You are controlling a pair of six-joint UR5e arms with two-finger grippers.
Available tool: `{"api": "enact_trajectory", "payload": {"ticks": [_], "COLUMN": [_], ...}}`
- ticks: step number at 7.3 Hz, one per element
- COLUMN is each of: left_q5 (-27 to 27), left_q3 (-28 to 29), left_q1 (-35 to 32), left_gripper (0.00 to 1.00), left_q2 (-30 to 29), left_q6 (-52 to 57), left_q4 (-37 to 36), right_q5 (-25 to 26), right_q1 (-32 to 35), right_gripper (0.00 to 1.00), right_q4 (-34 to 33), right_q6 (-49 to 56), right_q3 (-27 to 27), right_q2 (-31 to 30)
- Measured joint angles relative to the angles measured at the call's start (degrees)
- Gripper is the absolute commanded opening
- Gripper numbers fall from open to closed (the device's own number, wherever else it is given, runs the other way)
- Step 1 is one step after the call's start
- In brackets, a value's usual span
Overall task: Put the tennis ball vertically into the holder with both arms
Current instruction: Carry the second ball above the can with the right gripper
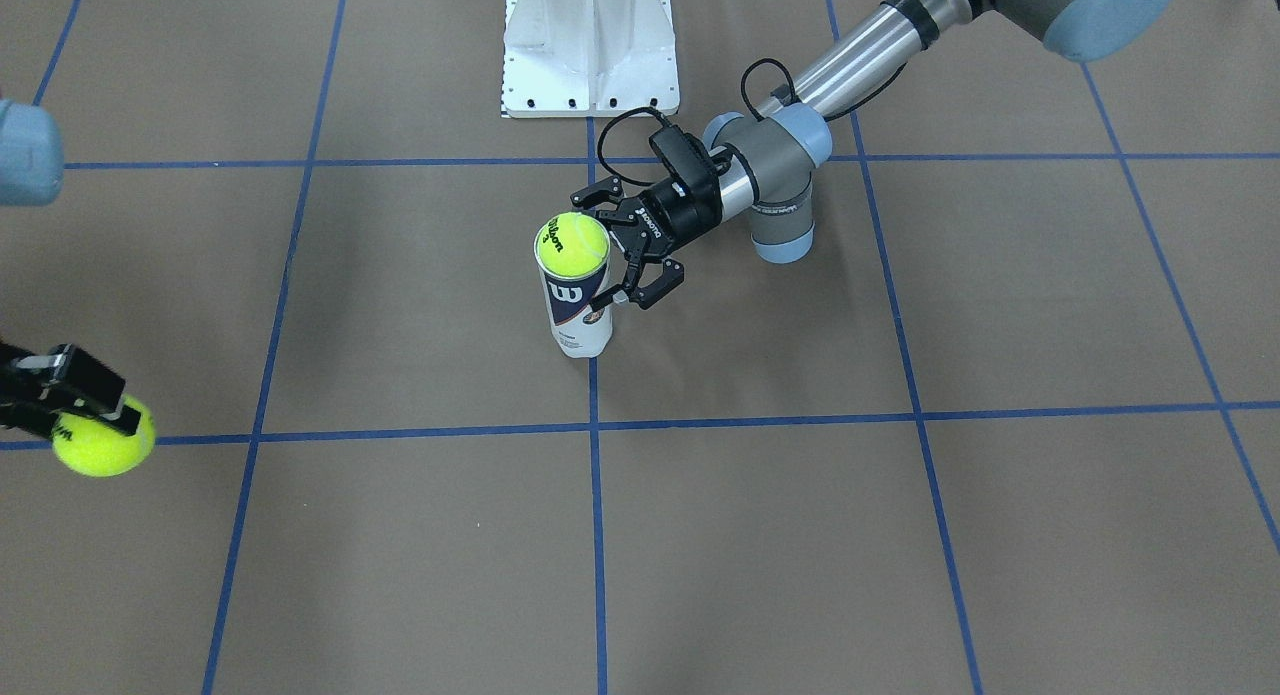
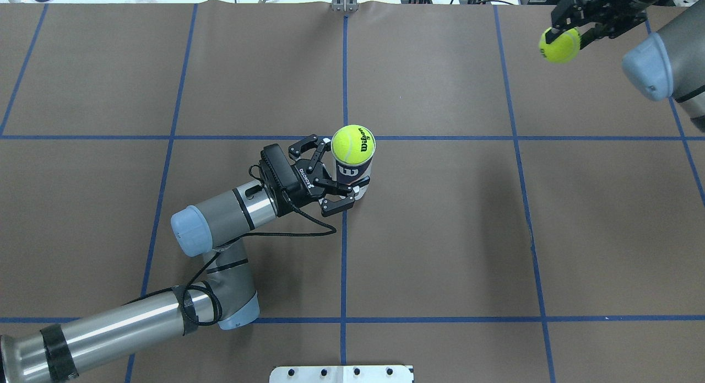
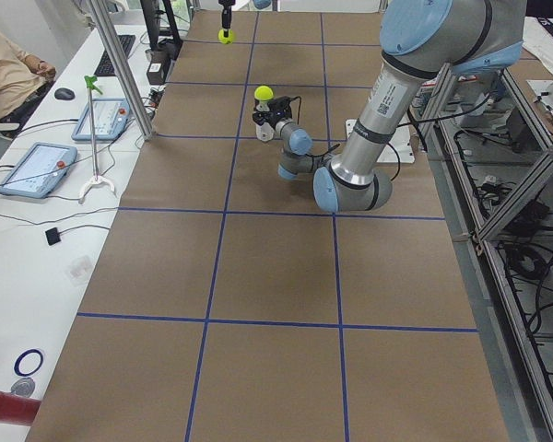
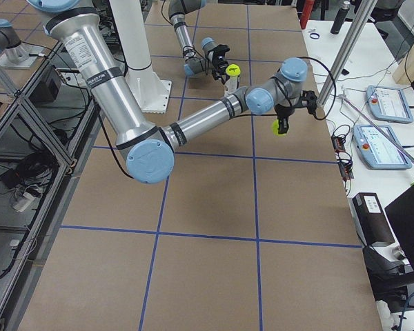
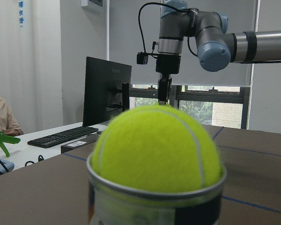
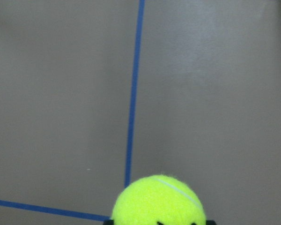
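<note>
The holder [image 1: 577, 310], a clear can with a navy "W" label, stands upright at the table's middle. A tennis ball [image 2: 353, 143] sits in its mouth, its upper half above the rim [image 5: 154, 194]. My left gripper [image 2: 339, 176] is open, level, its fingers on either side of the can's near side; I cannot tell if they touch it. My right gripper [image 2: 563, 31] is shut on a second tennis ball [image 2: 559, 46] and holds it above the table, far from the can. That ball also shows in the right wrist view [image 6: 158, 200] and in the front view [image 1: 103, 437].
The white pedestal base [image 1: 590, 45] stands behind the can on the robot's side. Blue tape lines cross the brown table. A side desk with tablets [image 3: 37, 166] and a seated person [image 3: 9, 74] runs along the far edge.
</note>
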State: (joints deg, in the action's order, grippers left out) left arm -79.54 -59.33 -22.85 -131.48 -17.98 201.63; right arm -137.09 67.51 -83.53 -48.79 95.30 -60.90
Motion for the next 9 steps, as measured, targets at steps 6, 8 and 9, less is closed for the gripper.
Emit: {"api": "enact_trajectory", "payload": {"ticks": [6,8,9], "left_q5": [0.07,0.08,0.09], "left_q3": [0.0,0.0,0.0], "left_q1": [0.25,0.26,0.26], "left_gripper": [0.99,0.99,0.99], "left_q2": [-0.26,-0.33,-0.34], "left_q6": [-0.04,-0.04,-0.04], "left_q4": [-0.03,-0.08,-0.09], "right_q5": [8.88,12.99,15.34], "right_q1": [-16.94,-21.07,-23.17], "right_gripper": [0.0,0.0,0.0], "right_q4": [-17.49,-25.04,-28.36], "right_q6": [-28.68,-29.18,-29.23], "right_q3": [15.96,16.67,16.59], "right_q2": [13.32,17.47,19.42]}}
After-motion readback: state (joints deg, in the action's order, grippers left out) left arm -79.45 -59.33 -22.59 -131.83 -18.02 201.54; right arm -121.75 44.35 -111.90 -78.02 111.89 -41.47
